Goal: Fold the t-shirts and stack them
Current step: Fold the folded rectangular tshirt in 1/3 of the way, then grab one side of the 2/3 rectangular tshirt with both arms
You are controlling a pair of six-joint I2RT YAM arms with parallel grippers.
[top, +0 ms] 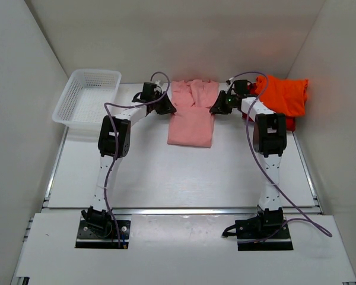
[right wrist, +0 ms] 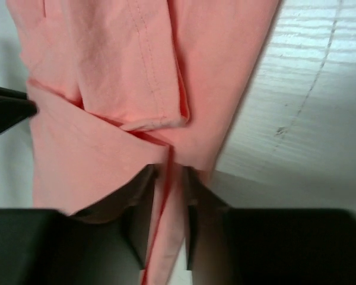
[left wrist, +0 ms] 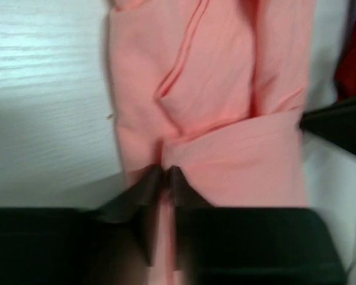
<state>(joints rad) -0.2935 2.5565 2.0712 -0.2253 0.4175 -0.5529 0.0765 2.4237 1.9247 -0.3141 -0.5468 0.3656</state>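
Red t-shirt (top: pixel 289 124) mostly beneath orange t-shirt (top: pixel 285 94)

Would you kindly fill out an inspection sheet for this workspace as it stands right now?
Surface: white table, metal rail along its near edge.
Job's things: salmon-pink cotton t-shirt folded into a narrow strip, far middle; bright orange t-shirt bunched at far right, lying over a red t-shirt.
Clutter: white plastic mesh basket at far left; nothing seen inside.
Grippers: left gripper slightly open at the pink shirt's left edge; right gripper slightly open at its right edge.
Cables: purple cables run along both arms, looping above the wrists; not on the cloth.
Surroundings: white walls on three sides; nothing else seen.
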